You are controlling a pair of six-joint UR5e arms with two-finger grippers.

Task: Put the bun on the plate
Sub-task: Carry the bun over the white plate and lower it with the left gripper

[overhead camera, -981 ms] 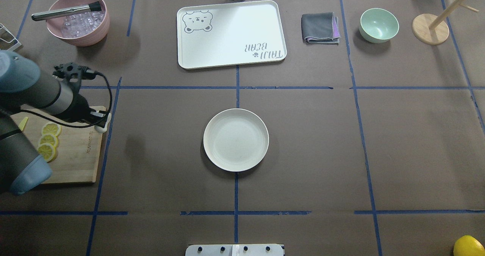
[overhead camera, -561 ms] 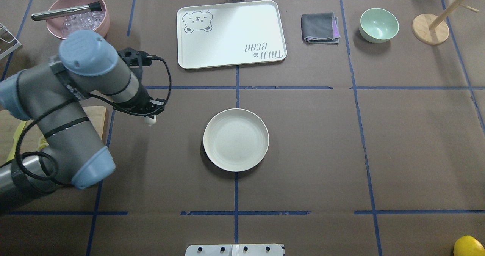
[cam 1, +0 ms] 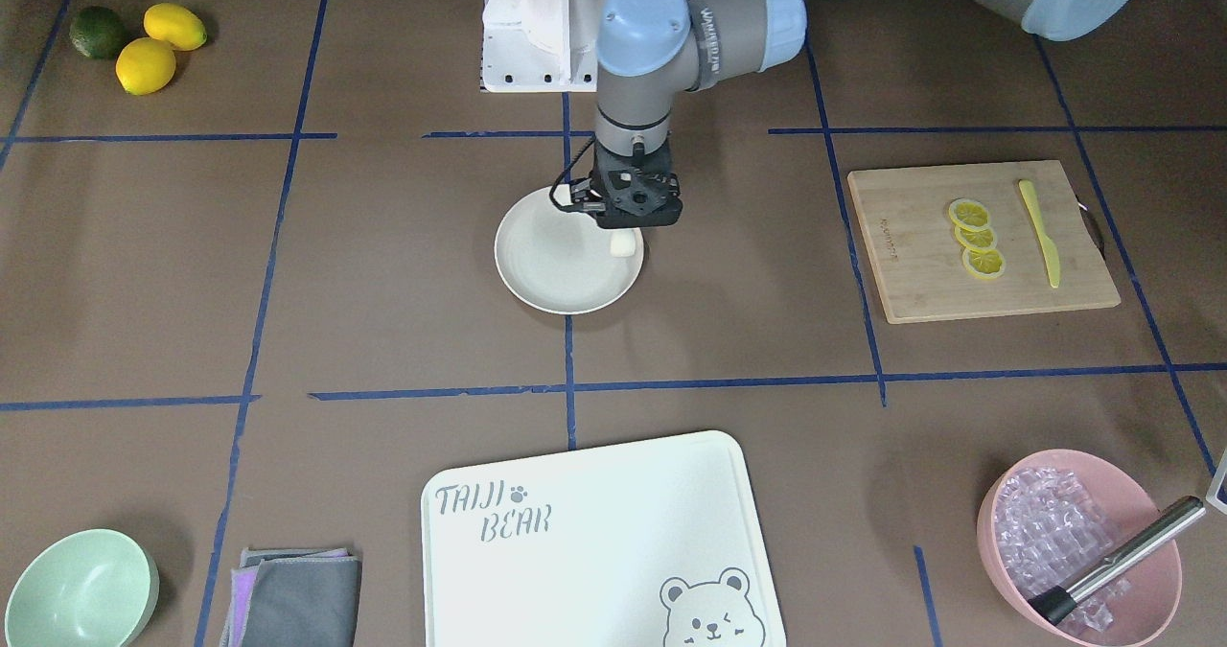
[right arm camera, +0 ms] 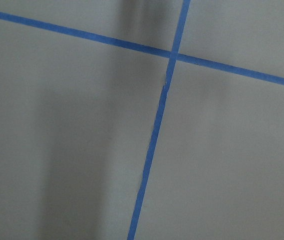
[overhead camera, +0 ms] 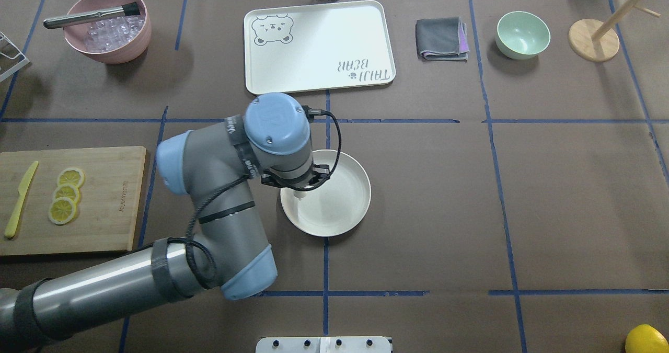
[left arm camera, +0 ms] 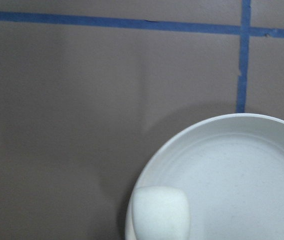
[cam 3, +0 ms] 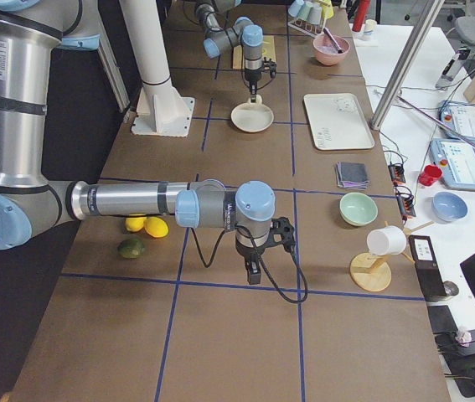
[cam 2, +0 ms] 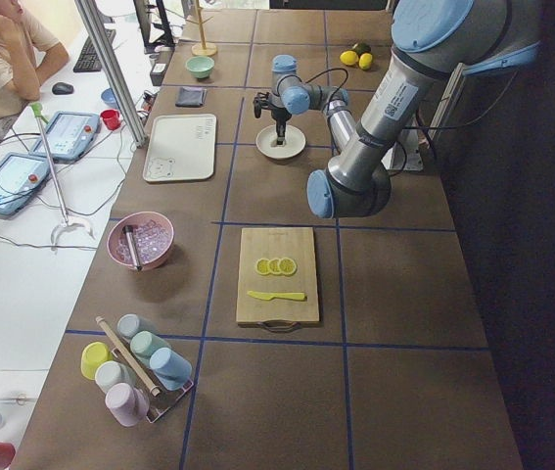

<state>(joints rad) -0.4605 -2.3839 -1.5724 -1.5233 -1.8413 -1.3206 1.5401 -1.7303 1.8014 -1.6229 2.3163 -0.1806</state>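
Note:
The bun (cam 1: pixel 624 242) is a small white rounded lump, and my left gripper (cam 1: pixel 624 234) is shut on it. It hangs over the edge of the round cream-white plate (cam 1: pixel 556 268) on the robot's left side. From overhead only the bun's tip (overhead camera: pixel 299 195) shows under the wrist, just inside the plate (overhead camera: pixel 339 206). In the left wrist view the bun (left arm camera: pixel 161 214) covers the plate's rim (left arm camera: pixel 192 137). My right gripper (cam 3: pixel 252 272) hangs low over bare table far from the plate; I cannot tell whether it is open or shut.
A wooden cutting board (overhead camera: pixel 104 206) with lemon slices (overhead camera: pixel 67 193) and a yellow knife lies to the plate's left. Along the far edge stand a pink bowl (overhead camera: pixel 107 26), a white tray (overhead camera: pixel 319 47), a folded cloth (overhead camera: pixel 442 39), a mint-green bowl (overhead camera: pixel 522 34) and a wooden stand (overhead camera: pixel 593 40).
My left arm has swung right from the cutting board's corner to the plate, carrying the bun in its shut gripper. The plate has not moved.

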